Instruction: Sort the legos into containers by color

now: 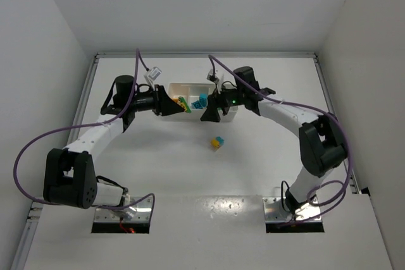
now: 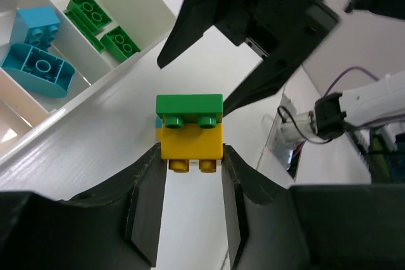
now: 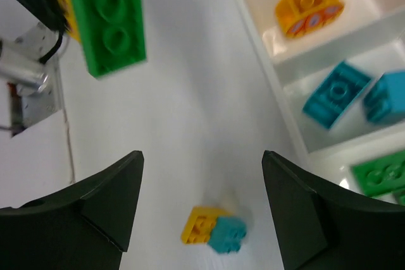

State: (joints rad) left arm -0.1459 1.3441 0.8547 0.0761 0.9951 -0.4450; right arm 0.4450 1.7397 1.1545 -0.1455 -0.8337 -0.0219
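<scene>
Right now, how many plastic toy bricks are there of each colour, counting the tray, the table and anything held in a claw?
Green plastic toy bricks: 4 (three in white compartment tray, one in left claw)
Cyan plastic bricks: 3 (two in tray, one on table)
Yellow-orange plastic bricks: 3 (tray, table, left claw)
Total: 10

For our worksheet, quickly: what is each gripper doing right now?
Left gripper: closed on the green-and-yellow lego stack.
Right gripper: open, holding nothing.
</scene>
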